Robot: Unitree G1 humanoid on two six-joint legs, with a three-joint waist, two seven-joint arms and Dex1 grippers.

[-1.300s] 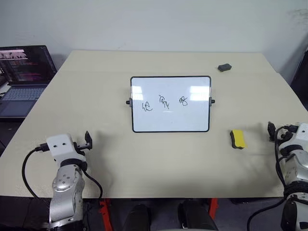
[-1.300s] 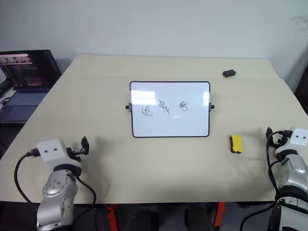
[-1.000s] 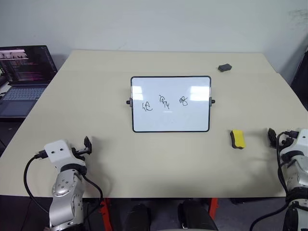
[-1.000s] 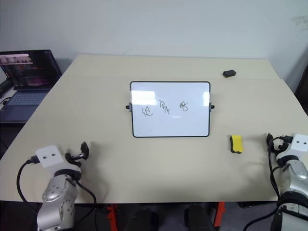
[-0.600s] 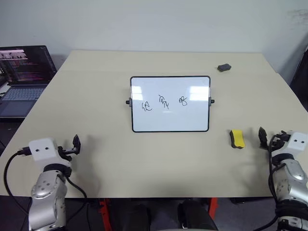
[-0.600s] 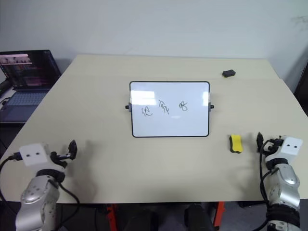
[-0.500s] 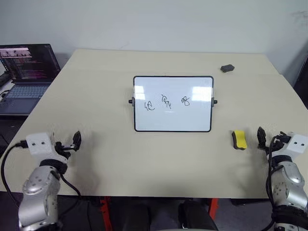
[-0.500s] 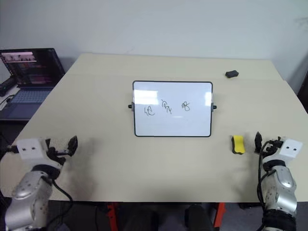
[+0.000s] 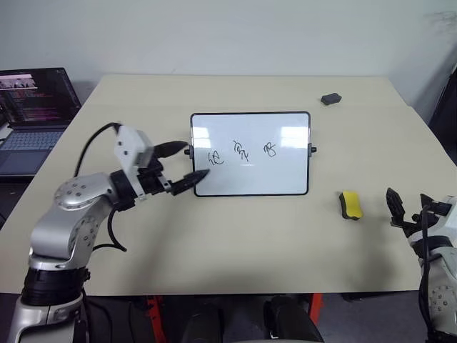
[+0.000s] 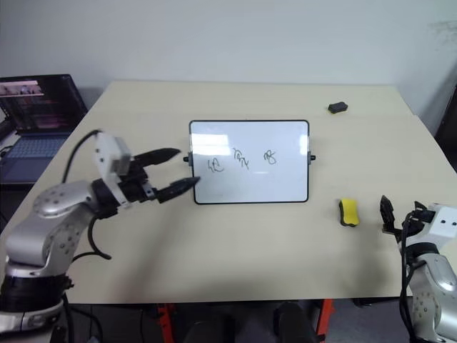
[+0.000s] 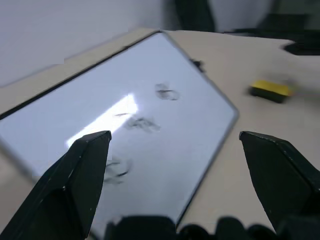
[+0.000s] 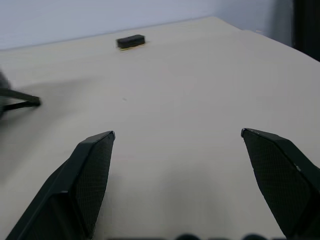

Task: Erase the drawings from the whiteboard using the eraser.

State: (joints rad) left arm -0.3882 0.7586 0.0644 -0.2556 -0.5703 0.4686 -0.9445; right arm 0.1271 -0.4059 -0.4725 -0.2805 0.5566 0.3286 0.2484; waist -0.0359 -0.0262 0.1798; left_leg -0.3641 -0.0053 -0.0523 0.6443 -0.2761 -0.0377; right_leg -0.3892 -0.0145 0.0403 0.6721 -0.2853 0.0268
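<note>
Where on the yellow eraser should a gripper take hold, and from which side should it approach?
Grip the eraser across its two long sides, coming from above. It lies flat on the table, yellow top up, narrow enough for the open right gripper nearby.

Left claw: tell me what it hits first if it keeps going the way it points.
The whiteboard. The open left claw points at its near left edge, by the drawings; depth is uncertain, so contact is unclear.
</note>
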